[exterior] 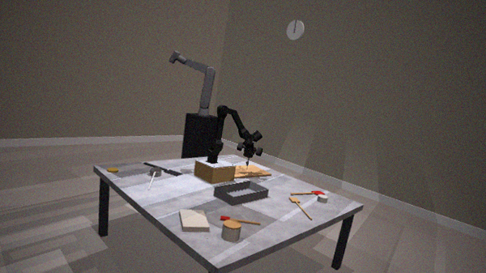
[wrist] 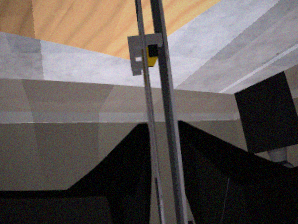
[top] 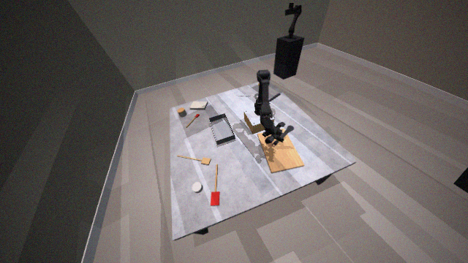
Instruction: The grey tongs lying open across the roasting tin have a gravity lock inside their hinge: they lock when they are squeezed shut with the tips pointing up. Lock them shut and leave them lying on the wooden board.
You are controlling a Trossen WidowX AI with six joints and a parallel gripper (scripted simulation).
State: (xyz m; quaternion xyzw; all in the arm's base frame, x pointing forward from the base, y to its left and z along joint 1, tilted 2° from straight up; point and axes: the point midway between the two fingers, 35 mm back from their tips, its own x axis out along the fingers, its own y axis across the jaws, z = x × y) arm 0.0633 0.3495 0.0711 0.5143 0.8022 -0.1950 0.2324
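Note:
My gripper (wrist: 159, 132) (exterior: 248, 154) is shut on the grey tongs (wrist: 170, 100) (exterior: 248, 163). In the wrist view, the tongs' two long arms run close together between the dark fingers, with a narrow gap, and a grey bracket with black and yellow parts sits across them. In the exterior view they hang below the gripper, their lower end close above the wooden board (top: 287, 161) (exterior: 262, 172) (wrist: 85, 30). Whether they touch the board is too small to tell. Whether the lock is engaged does not show. The black roasting tin (top: 224, 141) (exterior: 225, 197) stands apart, without the tongs.
A wooden-sided box (top: 252, 123) (exterior: 213, 173) stands at the arm's base, close to the board. A red-bladed turner (top: 215, 198), a wooden turner (top: 205, 161), a white round pot (top: 197, 187) and a pale block (top: 198, 105) lie farther off. A dark knife-like bar (exterior: 162, 169) lies beyond the base.

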